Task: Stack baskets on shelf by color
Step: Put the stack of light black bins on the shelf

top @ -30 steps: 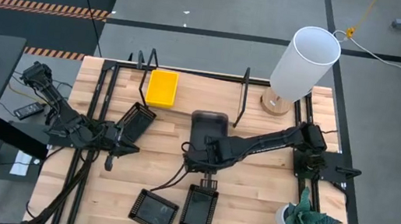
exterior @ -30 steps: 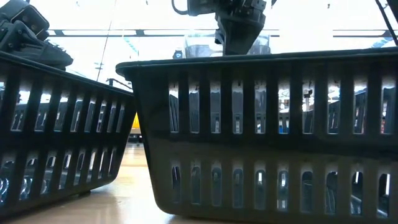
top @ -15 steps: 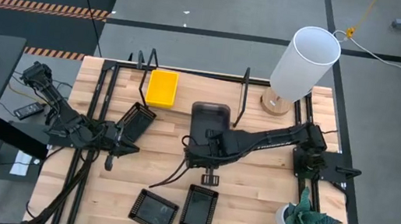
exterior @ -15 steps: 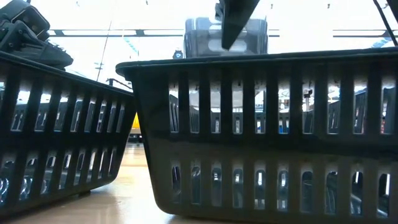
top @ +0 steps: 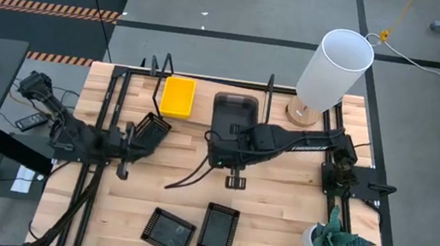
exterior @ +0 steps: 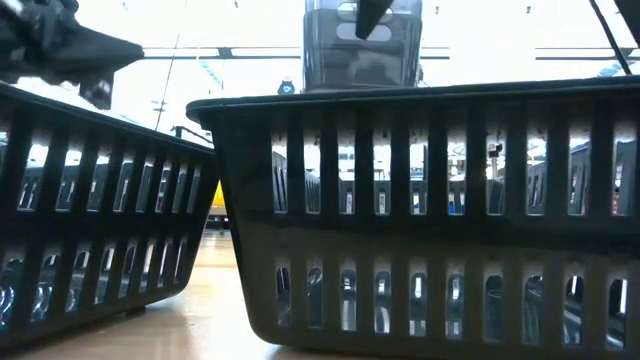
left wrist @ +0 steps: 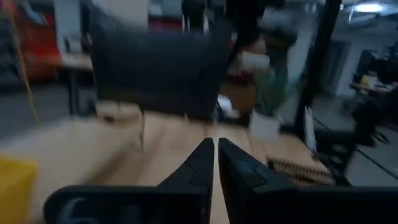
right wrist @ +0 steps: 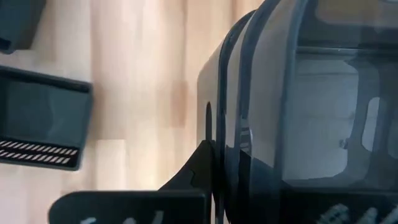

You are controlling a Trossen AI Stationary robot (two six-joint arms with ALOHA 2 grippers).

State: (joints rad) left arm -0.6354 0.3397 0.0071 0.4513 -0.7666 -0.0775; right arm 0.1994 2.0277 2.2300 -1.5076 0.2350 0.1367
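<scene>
My right gripper (top: pixel 231 136) is shut on a grey basket (top: pixel 233 112) and holds it over the shelf (top: pixel 267 104) near the table's far edge. In the low view the grey basket (exterior: pixel 360 45) hangs high above two black mesh baskets (exterior: pixel 420 210). A yellow basket (top: pixel 178 97) lies flat on the shelf, left of the grey one. My left gripper (left wrist: pixel 216 163) is shut and empty. It sits just left of a third black basket (top: pixel 150 129), which stands tilted by the shelf's left part. My right gripper holds the grey basket by its near rim (right wrist: pixel 225 134). One finger (right wrist: pixel 198 167) lies against the outside of the wall; the basket hides the other. The fingers come down steeply from above. The basket is lifted clear of the table.
Two black mesh baskets (top: pixel 170 231) (top: pixel 219 228) sit side by side at the near edge. A white lamp (top: pixel 331 70) stands at the far right and a potted plant (top: pixel 333 240) at the near right. Upright shelf rods (top: pixel 158 71) flank the yellow basket.
My right gripper has carried the grey basket from the table's middle toward the far edge and upward, still shut on it. My left arm has risen a little, still beside the tilted black basket, which stayed put.
</scene>
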